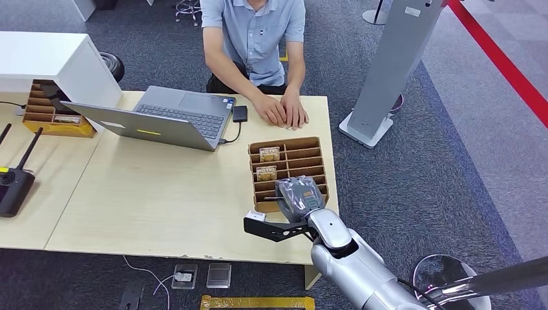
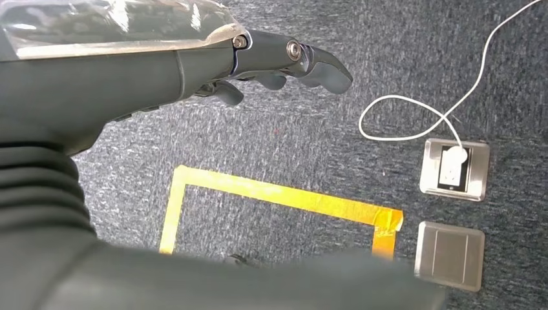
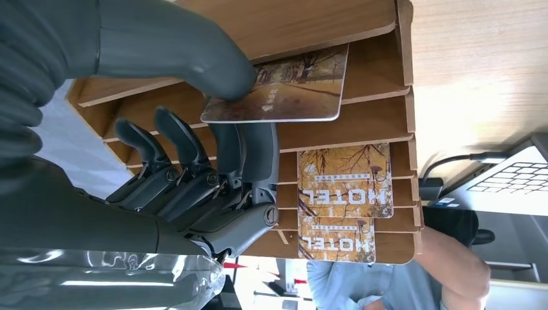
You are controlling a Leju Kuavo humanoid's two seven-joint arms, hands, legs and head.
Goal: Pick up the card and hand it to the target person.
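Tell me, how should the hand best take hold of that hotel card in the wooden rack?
Probably by the card's free edge that sticks out of its slot, thumb on one flat face and fingers on the other, coming in from the rack's open side. It is thin and flat, with dividers close on both faces. The right hand already pinches it this way.

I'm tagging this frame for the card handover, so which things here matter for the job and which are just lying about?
Job:
- card, pinched by the right hand
- wooden card rack with two more hotel cards
- person seated across the table

Lying about:
- laptop
- black remote
- second rack
- floor sockets, yellow tape
- left hand, hanging over the floor
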